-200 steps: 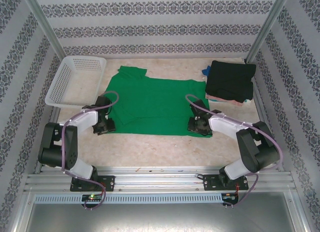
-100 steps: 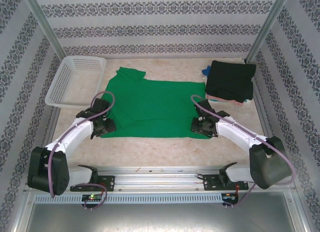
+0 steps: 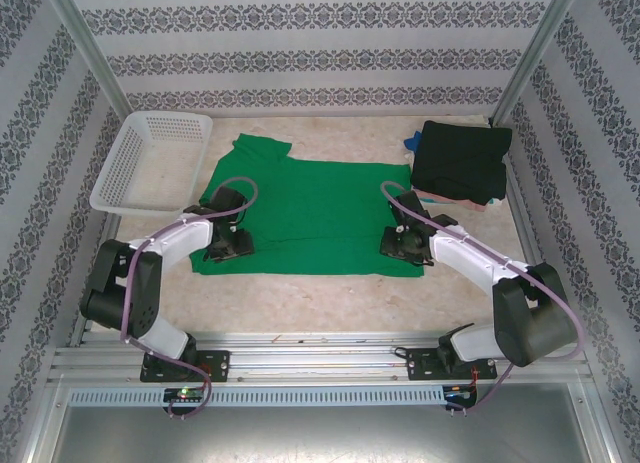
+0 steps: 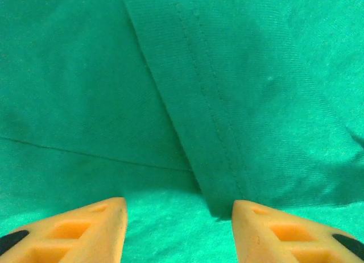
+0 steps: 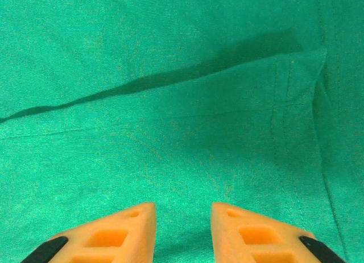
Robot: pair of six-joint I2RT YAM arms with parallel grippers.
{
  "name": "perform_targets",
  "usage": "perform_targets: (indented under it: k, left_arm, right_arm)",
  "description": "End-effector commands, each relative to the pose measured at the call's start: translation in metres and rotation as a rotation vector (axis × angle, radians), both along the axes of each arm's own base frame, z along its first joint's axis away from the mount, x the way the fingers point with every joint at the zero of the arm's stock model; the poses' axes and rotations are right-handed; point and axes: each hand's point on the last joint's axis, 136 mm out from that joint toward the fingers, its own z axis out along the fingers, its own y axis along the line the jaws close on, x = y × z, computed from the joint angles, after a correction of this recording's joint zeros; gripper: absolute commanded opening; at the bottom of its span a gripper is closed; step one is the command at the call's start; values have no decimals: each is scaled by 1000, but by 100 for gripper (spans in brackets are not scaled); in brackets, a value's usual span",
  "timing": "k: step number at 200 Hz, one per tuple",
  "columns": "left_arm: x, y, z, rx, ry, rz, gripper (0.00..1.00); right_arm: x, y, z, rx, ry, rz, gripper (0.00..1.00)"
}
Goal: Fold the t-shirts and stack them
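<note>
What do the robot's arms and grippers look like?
The left arm and right arm have white links with chunky black joints, and a thin purple cable loops along each. The left gripper and right gripper have orange wedge-shaped fingers with hollow cut-outs and black pads.

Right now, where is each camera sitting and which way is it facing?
Top external: above, behind the bases, looking down; both arms, green t-shirt, black t-shirt, basket.
Left wrist: on the left arm, close over the green t-shirt's hem; left jaws apart.
Right wrist: on the right arm, close over the same shirt; right jaws apart.
Shared: all three see the green t-shirt.
</note>
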Motion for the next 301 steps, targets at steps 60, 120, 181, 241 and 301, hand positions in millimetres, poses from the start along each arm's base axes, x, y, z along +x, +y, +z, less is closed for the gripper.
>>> perform_targets:
  k: [60, 120, 181, 241, 301]
  left_arm:
    - [21, -25, -2, -57, -23, -52, 31]
    - [31, -29, 19, -42, -53, -64, 12]
    - [60, -45, 36, -31, -69, -151, 1]
    - [99, -63, 32, 38, -28, -295, 0]
    - [117, -69, 27, 56, -23, -335, 42]
  right_arm:
    - [3, -8, -2, -5, -25, 2, 33]
    - [4, -9, -6, 4, -25, 7, 33]
    - [7, -13, -15, 6, -17, 4, 33]
    - [6, -21, -21, 7, -10, -13, 33]
    - [4, -29, -18, 7, -18, -29, 33]
